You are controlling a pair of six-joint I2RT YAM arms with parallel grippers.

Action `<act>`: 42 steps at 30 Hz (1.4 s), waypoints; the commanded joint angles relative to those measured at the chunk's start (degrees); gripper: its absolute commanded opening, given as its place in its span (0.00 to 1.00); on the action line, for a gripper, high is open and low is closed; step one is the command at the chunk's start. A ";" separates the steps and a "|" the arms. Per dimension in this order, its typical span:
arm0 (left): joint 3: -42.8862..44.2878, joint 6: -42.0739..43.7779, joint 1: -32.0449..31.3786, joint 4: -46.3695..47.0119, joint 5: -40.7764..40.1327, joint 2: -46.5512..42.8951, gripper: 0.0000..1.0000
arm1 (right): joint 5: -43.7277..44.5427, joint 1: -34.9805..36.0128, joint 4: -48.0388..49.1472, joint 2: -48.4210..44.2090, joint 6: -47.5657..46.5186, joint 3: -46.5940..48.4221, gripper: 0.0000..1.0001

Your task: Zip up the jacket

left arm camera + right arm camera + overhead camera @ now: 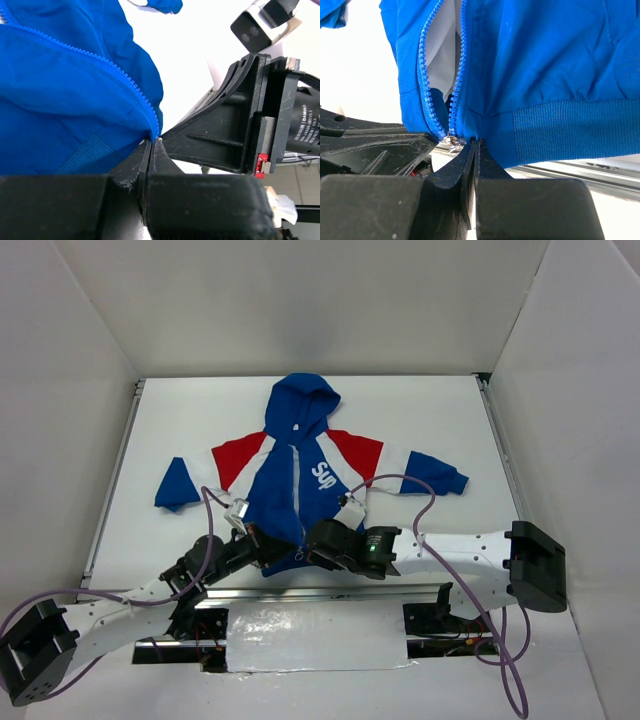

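The blue jacket (300, 465) with red shoulders and white "Sup" lettering lies flat on the white table, hood away from me, front open. My left gripper (272, 552) is shut on the jacket's bottom hem at the end of the left zipper row (156, 134). My right gripper (312, 552) is shut on the hem just right of the zipper (478, 137). The silver zipper slider (453, 140) hangs at the bottom of the open teeth, right beside the right fingers (490, 165). The white lining shows between the zipper rows.
A metal rail (320, 592) runs along the near table edge under the hem. A taped white sheet (315, 635) lies below it. White walls enclose the table on three sides. Purple cables loop from both arms.
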 commanded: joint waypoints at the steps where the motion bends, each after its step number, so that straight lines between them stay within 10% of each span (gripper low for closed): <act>1: -0.72 2.38 -0.94 1.04 -1.17 -0.22 0.00 | 2.28 -0.27 -0.54 -1.32 1.21 3.27 0.00; 42: -1.52 10.29 -2.70 -2.65 -0.47 -0.31 0.00 | -3.16 -2.29 4.98 -6.06 -13.20 1.60 0.00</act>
